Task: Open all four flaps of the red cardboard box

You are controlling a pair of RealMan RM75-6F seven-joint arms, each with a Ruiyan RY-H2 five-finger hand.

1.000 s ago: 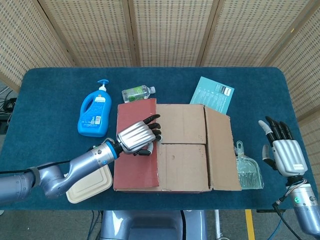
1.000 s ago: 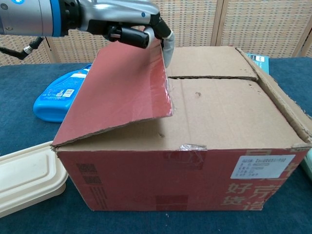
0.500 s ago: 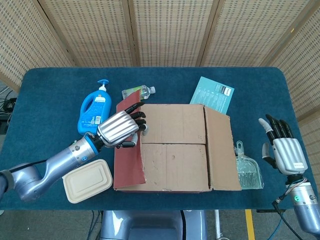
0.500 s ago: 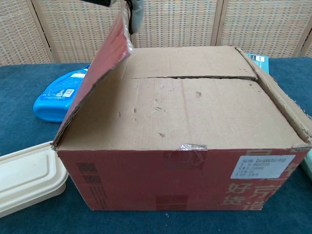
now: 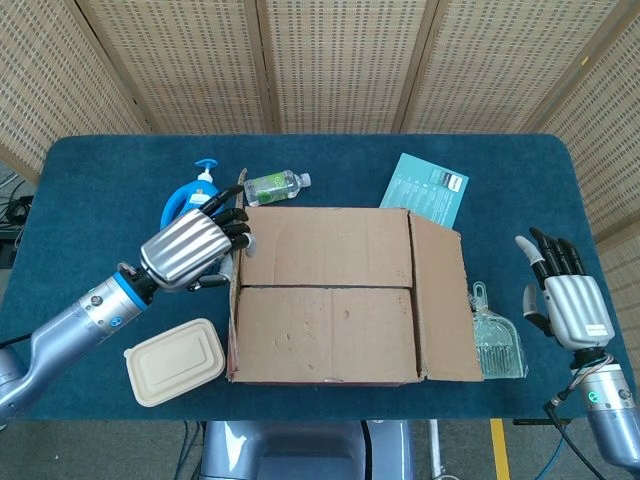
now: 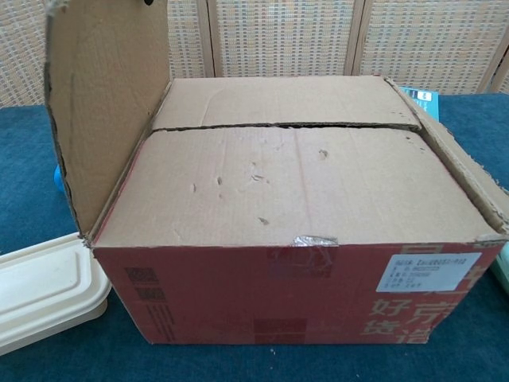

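Observation:
The red cardboard box stands mid-table, its red front facing the chest view. Its left flap stands upright, brown inner face showing. My left hand is at the box's left side, its fingers curled over that flap's top edge, holding it. The two inner flaps lie flat and closed. The right flap is folded open, out to the right. My right hand hovers right of the box, fingers spread, holding nothing.
A blue detergent bottle sits partly behind my left hand, a small clear bottle beside it. A teal booklet lies behind the box. A clear dustpan lies to its right, a beige lunch box at front left.
My left hand has swung the left flap up off the box top and out to the left, from flat to upright. The right hand has stayed put.

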